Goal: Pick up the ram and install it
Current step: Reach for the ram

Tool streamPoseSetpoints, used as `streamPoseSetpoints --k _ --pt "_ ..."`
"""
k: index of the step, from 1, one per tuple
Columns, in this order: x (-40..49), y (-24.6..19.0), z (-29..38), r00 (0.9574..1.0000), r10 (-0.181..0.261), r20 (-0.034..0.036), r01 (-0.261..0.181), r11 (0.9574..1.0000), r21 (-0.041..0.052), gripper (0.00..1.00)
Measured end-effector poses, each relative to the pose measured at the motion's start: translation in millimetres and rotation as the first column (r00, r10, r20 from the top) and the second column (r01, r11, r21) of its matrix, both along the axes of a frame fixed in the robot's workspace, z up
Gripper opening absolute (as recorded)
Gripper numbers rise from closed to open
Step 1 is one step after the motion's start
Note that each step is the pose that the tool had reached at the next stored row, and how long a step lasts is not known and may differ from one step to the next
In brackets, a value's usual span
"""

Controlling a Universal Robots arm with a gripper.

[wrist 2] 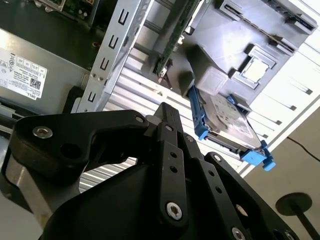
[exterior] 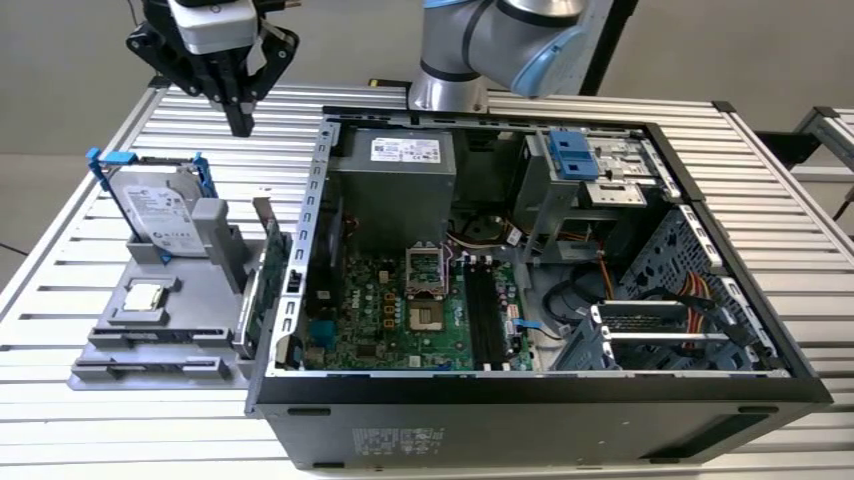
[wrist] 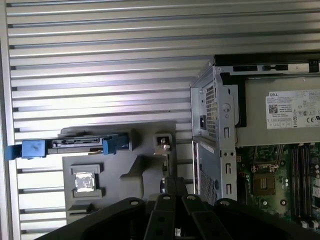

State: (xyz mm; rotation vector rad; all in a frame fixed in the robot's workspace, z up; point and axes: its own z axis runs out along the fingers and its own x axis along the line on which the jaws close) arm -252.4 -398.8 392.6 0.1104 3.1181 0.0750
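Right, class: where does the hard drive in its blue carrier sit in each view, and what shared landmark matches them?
Exterior view: the hard drive stands on the grey holder, at the exterior view's left of the computer case.
Second wrist view: the hard drive, label showing, beyond the claw.
First wrist view: edge-on, blue ends showing, beside the holder.
Shared landmark: the square processor on that holder.

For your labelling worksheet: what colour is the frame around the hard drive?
Blue; the frame shows best in the exterior view.

End effector (exterior: 240, 122) hangs high, pointing straight down, closed tip to tip, empty; arm (exterior: 501, 35) bent alongside.
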Motion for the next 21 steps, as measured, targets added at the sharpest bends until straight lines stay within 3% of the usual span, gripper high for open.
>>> streamPoseSetpoints --k 9,21 --pt "-7.0 0.0 0.0 1.0 0.0 0.0 0.0 1.0 0.0 0.0" --pt "-23.4 -0.1 0.0 1.0 0.0 0.0001 0.0 1.0 0.0 0.0"
